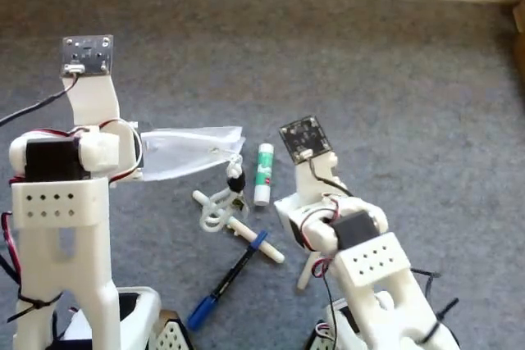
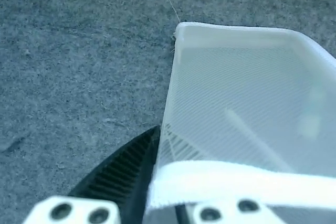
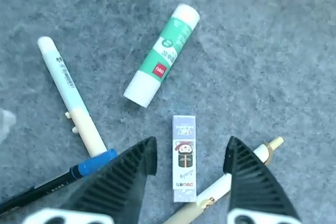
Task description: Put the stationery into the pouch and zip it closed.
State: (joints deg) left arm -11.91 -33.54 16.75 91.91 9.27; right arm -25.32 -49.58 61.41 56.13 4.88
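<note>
Grey carpet (image 1: 394, 79) lies under everything. The left gripper (image 1: 135, 156) is clamped on one end of the clear pouch (image 1: 193, 152), and the pouch's other end lies just beside the glue stick (image 1: 263, 173). The right gripper (image 3: 191, 145) hangs with its jaws apart over a small box (image 3: 184, 153) near the glue stick. A white pen (image 3: 68, 95) and a blue pen (image 3: 94, 162) lie near the glue stick. A cream pen (image 3: 231, 182) lies at the near end of the box.

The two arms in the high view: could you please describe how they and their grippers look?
Both the left arm and right arm are white, blocky shells with rows of small round holes and black motors, trailing red, white and black wires. Each wrist carries a square circuit board. The right gripper has black ribbed fingers tapering to points.
</note>
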